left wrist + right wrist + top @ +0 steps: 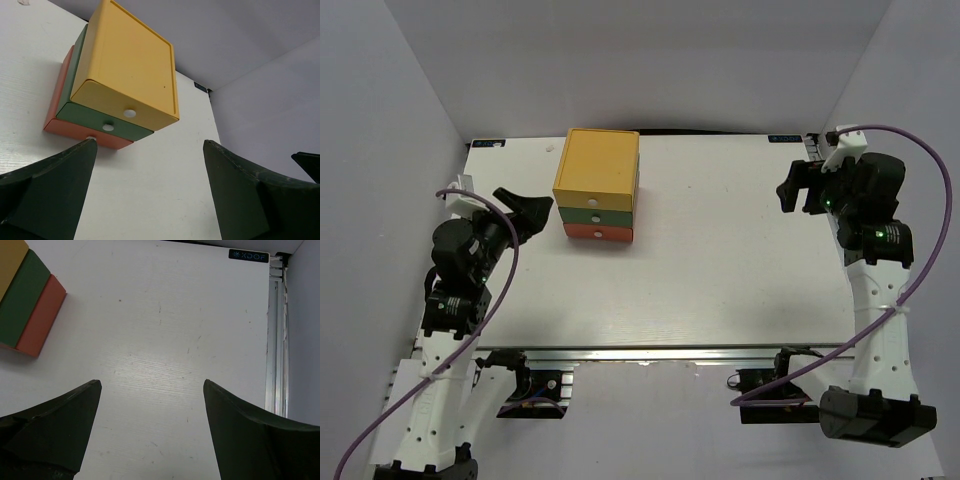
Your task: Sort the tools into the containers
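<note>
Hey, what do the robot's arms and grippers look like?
The left arm and right arm have white links, black joints and a looping purple cable each. The left gripper and right gripper have dark wedge-shaped fingers.

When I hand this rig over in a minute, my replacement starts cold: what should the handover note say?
Left claw: open, empty, facing the chest from its left, not touching it.
Right claw: open, empty, over the far right of the table.
Chest: far left-centre of the table, with the yellow drawer on top, the green drawer in the middle and the red-orange drawer at the bottom, all shut.
Tools: none in any view.
Done: cannot tell, since the drawers hide their contents.
Left: find the tools or check the drawers.
</note>
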Action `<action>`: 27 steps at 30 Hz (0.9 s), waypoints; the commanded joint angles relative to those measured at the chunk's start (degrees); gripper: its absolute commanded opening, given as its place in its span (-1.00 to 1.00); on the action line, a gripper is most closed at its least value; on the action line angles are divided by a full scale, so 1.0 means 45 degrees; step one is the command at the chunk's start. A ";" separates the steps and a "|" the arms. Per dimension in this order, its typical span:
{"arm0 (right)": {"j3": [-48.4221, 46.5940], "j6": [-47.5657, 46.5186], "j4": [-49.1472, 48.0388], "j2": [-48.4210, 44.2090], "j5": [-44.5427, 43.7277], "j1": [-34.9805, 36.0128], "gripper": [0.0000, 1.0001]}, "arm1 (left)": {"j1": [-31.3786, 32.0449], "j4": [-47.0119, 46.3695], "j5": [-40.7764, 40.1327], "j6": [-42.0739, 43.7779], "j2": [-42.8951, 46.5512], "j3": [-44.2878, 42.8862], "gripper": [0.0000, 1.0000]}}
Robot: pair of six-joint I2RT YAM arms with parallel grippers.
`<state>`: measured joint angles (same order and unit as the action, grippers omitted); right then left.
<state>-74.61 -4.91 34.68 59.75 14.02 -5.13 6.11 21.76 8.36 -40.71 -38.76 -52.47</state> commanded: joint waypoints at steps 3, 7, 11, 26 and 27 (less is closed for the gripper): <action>0.0368 -0.0159 0.0165 -0.0659 0.0145 0.0026 0.79 | -0.0049 -0.0265 0.0291 0.0003 0.0469 0.0312 0.97; 0.0486 -0.0160 0.0243 -0.0952 0.0400 0.0026 0.79 | -0.0049 -0.0206 0.0310 0.0003 0.0548 0.0312 0.96; 0.0603 -0.0198 0.0341 -0.1148 0.0400 0.0026 0.79 | -0.0049 -0.0226 0.0369 0.0003 0.0528 0.0351 0.96; 0.1404 -0.0687 0.0146 -0.1890 0.0517 0.0026 0.79 | -0.0049 -0.0460 0.0310 -0.0348 0.0996 0.1015 0.96; 0.1385 -0.0687 0.0126 -0.1890 0.0575 0.0026 0.79 | -0.0049 -0.0422 0.0291 -0.0348 0.1036 0.1015 0.96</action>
<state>-68.36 -7.14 36.86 52.18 15.27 -5.13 6.11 20.75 9.47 -41.85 -35.38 -48.21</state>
